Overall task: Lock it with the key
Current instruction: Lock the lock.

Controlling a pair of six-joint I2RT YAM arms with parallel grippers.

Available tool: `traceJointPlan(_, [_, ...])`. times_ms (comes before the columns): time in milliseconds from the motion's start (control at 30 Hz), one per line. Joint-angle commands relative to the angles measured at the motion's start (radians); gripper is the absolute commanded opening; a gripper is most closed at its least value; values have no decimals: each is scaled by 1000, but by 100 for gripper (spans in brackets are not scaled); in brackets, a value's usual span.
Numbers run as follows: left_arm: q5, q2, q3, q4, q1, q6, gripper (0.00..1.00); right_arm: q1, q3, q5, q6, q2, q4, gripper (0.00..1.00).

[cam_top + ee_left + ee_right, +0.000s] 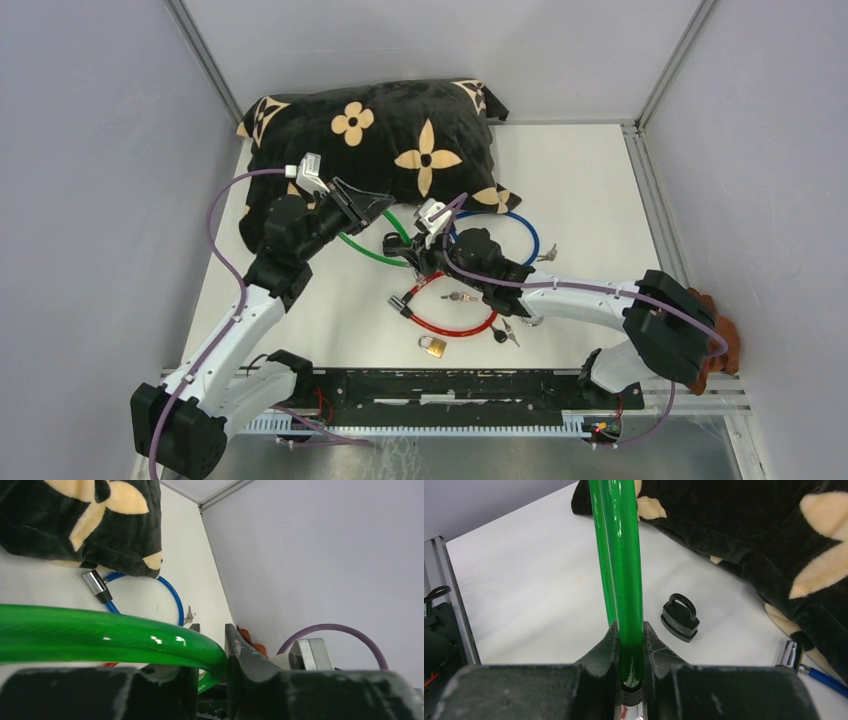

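Note:
A green cable lock (368,251) lies in front of the pillow, and both grippers hold it. My left gripper (384,204) is shut on a bend of the green cable (125,640), which fills the gap between its fingers (239,652). My right gripper (418,262) is shut on the same cable (620,570) near its end, just above the black collar and metal tip. A small black padlock (680,616) lies beside that cable. Small keys (458,297) lie on the table by the red cable lock (450,325); neither gripper touches them.
A black pillow with tan flowers (400,140) covers the back of the table. A blue cable lock (520,232) runs partly under it, metal end (791,655) showing. A brass padlock (432,346) and more keys (505,333) lie near the front. Grey walls close in on both sides.

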Motion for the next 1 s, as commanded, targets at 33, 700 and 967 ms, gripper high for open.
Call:
traceJointPlan(33, [-21, -5, 26, 9, -7, -6, 17, 17, 63, -1, 7, 7, 95, 0])
traceJointPlan(700, [413, -77, 165, -317, -10, 507, 2, -141, -107, -588, -417, -488, -112, 86])
traceJointPlan(967, [659, -110, 321, -600, -13, 856, 2, -316, 97, -612, -653, -499, -350, 90])
